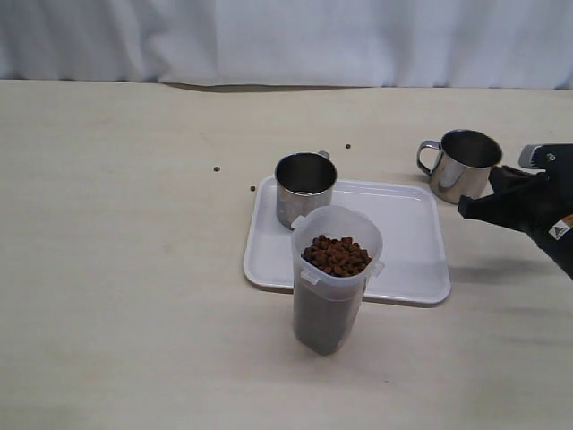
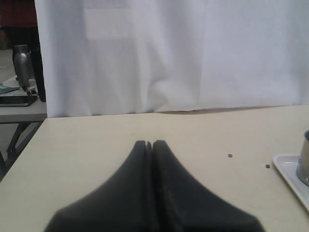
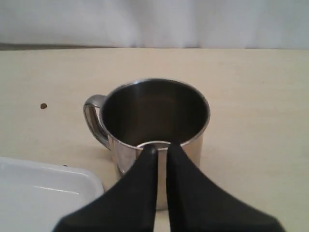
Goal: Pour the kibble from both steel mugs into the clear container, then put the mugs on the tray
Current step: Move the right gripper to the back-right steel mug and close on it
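Observation:
The clear container [image 1: 333,278] stands at the tray's near edge, filled to near its rim with kibble [image 1: 336,255]. One steel mug [image 1: 305,186] stands upright on the white tray [image 1: 407,260], at its far left corner. The other steel mug [image 1: 462,163] stands on the table off the tray's far right corner. In the right wrist view this mug [image 3: 154,121] shows a dark inside with no kibble. My right gripper [image 3: 162,147] sits just in front of its wall, fingers almost together with a thin slit, holding nothing. My left gripper [image 2: 150,143] is shut and empty, outside the exterior view.
Stray pellets [image 1: 217,168] lie on the table left of and behind the tray. A white curtain [image 1: 286,40] hangs along the table's far edge. The tray corner [image 3: 43,193] lies close beside the right mug.

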